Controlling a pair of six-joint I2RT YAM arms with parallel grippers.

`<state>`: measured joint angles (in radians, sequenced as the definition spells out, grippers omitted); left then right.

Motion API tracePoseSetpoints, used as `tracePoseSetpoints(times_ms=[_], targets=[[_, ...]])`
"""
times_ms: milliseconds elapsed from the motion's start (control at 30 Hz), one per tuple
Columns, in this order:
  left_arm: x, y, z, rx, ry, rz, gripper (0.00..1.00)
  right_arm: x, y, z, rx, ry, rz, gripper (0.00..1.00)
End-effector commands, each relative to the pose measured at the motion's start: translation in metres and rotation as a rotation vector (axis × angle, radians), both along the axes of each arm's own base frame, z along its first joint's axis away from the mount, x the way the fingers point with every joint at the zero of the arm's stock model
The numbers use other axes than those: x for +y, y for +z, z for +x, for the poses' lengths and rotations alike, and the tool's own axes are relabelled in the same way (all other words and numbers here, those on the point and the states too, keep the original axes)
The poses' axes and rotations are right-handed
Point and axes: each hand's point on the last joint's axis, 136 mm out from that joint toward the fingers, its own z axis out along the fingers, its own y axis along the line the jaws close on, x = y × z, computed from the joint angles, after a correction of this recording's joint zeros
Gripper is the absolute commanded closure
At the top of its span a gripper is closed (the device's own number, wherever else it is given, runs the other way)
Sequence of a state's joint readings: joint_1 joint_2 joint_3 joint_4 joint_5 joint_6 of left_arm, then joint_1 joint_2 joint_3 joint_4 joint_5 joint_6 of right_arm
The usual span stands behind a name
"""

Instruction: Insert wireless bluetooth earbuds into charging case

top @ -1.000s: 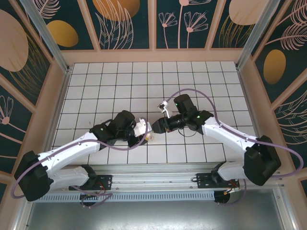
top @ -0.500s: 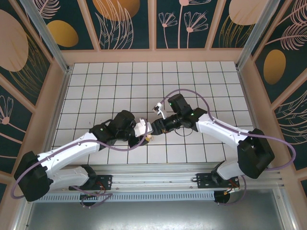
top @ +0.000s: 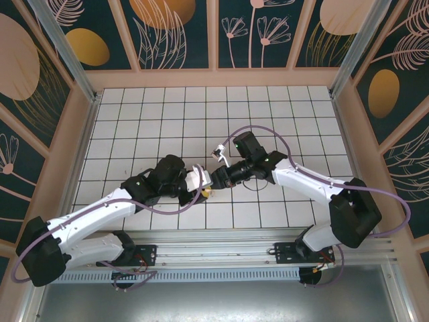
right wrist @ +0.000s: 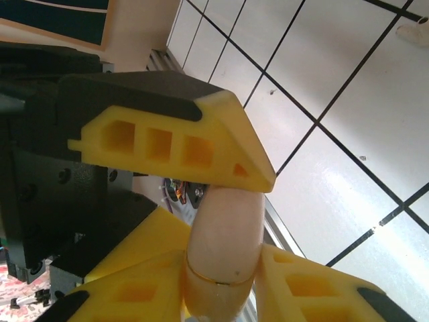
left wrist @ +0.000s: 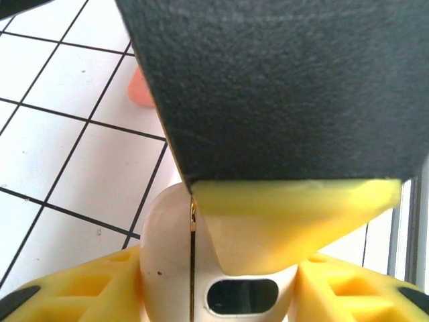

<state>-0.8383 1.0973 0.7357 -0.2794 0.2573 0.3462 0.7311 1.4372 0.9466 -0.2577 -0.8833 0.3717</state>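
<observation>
I saw left gripper [top: 205, 188] and right gripper [top: 216, 180] nose to nose at front centre of table [top: 161, 114]. Left jaws were opening, right jaws closed on cream case [right wrist: 224, 228], fingers pressed against its sides. I noted coral bud [left wrist: 142, 87] lying on tile beyond case, apart from it. Pale bud [right wrist: 412, 30] lay on tile, well apart from case.

1 high overhead camera, 2 close wrist cameras, common cream case [left wrist: 164, 228]
</observation>
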Motion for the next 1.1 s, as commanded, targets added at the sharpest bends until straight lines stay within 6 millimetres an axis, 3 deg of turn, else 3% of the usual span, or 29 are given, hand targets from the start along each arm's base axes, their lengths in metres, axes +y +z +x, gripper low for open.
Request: tracePoseSetpoints(times_ms=[0, 200, 533, 767, 867, 1067], targets=[[-0.005, 0.013, -0.001, -0.029, -0.012, -0.054, 0.36, 0.003, 0.023, 0.008, -0.086, -0.019, 0.064, 0.74], [-0.005, 0.011, 0.004, -0.009, 0.047, -0.087, 0.32, -0.015, 0.034, 0.019, -0.155, -0.1, 0.092, 0.75], [-0.016, 0.038, 0.015, 0.01, 0.153, -0.316, 0.3, -0.058, 0.062, 0.048, -0.35, -0.313, 0.209, 0.75], [-0.029, 0.04, 0.024, 0.075, 0.188, -0.386, 0.31, -0.067, 0.081, 0.055, -0.474, -0.377, 0.259, 0.75], [-0.023, 0.042, 0.032, 0.033, 0.242, -0.435, 0.33, -0.071, 0.092, 0.055, -0.539, -0.397, 0.302, 0.75], [0.005, 0.069, 0.044, 0.048, 0.3, -0.63, 0.31, -0.075, 0.103, 0.055, -0.621, -0.421, 0.343, 0.76]])
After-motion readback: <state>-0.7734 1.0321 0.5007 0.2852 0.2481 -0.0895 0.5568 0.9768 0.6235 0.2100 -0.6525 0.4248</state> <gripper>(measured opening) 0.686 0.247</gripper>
